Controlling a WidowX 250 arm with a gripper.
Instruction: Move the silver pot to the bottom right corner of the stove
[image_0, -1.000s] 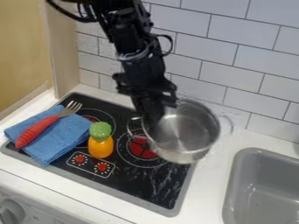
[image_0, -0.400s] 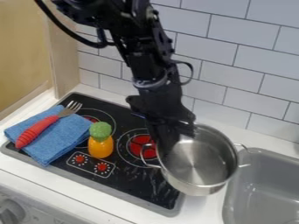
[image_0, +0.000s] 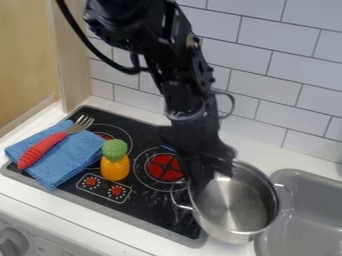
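Clock positions are taken from the middle of the view.

Item: silver pot (image_0: 237, 212), two-handled, at 5 o'clock, over the stove's (image_0: 150, 212) right edge; one handle points to 9 o'clock, the other to 2, by the grey sink (image_0: 283, 173).

Item: black gripper (image_0: 200, 186), hanging down at the pot's 10 o'clock rim; closed on that rim, as far as the dark, blurred tips can be read.

Item: blue cloth (image_0: 72, 159), folded, at 8 o'clock; on it, a red-handled fork (image_0: 44, 149), tines towards 2 o'clock.

Item: orange toy with green top (image_0: 115, 168), upright, between 7 and 8 o'clock, just beside the cloth.
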